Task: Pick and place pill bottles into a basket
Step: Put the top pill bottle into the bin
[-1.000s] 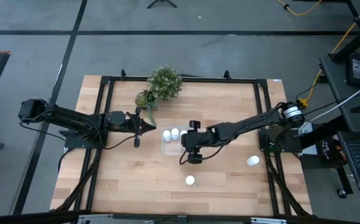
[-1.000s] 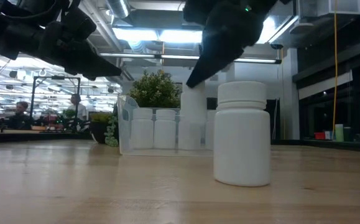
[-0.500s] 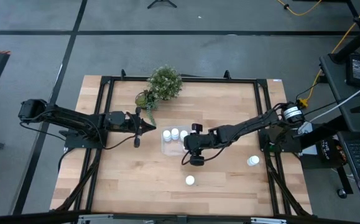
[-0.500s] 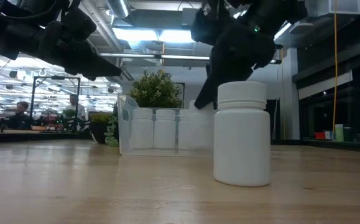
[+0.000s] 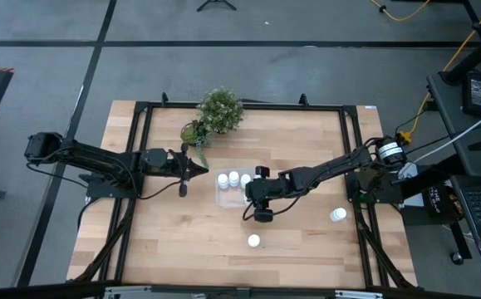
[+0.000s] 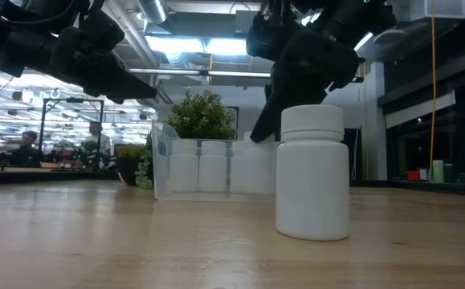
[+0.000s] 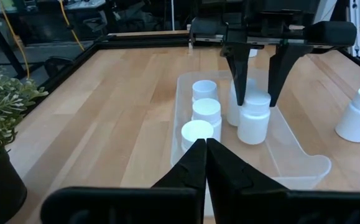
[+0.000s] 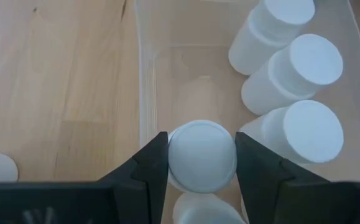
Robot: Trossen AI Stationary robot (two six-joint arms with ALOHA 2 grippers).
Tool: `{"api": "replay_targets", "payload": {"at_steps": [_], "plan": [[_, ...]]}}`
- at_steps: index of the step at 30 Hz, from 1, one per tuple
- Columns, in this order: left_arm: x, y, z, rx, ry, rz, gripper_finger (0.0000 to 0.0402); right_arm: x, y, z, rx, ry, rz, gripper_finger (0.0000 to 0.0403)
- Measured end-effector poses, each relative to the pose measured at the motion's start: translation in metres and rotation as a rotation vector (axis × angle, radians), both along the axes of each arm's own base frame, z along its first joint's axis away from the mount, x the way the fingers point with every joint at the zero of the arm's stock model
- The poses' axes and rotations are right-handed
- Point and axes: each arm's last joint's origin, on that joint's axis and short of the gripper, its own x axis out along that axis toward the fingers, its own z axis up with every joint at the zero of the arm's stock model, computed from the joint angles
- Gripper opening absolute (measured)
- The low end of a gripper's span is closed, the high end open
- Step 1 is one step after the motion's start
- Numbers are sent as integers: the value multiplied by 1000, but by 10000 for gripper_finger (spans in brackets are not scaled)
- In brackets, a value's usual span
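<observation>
The clear basket [image 5: 230, 193] stands at mid-table, with several white pill bottles upright on its floor: a row of three [image 7: 206, 111] and one behind them [image 7: 234, 107]. My right gripper [image 5: 247, 193] reaches into the basket from above and is shut on another bottle [image 8: 201, 155]. My left gripper [image 5: 198, 172] is shut and empty, hovering left of the basket. Two more bottles stand on the table, one near the front [image 5: 254, 241] and one at the right [image 5: 338, 215]. My right gripper pinches the bottle's white cap [image 8: 172, 157] between its two fingers, one on each side. The fingers [image 7: 240, 81] come from above, pointing down. The bottle [image 7: 254, 118] stands upright with its base on the basket floor, next to the other bottles.
A small potted green plant [image 5: 219, 112] stands at the far edge, behind the basket. A black frame [image 5: 140, 108] runs round the tabletop. The front bottle fills the low view [image 6: 312, 172]. Bare wood lies toward the near-left part of the table.
My right gripper has gone down into the basket with the bottle, shifting slightly toward the table's right. The bottle, first tilted and raised among the others, now stands upright on the basket floor.
</observation>
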Motion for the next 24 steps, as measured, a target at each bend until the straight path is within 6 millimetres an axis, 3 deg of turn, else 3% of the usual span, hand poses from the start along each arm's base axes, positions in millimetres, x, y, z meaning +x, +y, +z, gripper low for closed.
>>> {"api": "replay_targets", "payload": {"at_steps": [5,13,24], "plan": [[0,0,0,0,0,0,2,0,0,0,-5,1,5,150],[0,0,0,0,0,0,4,0,0,0,-16,3,12,203],[0,0,0,0,0,0,7,-1,0,2,-38,-2,37,178]]}}
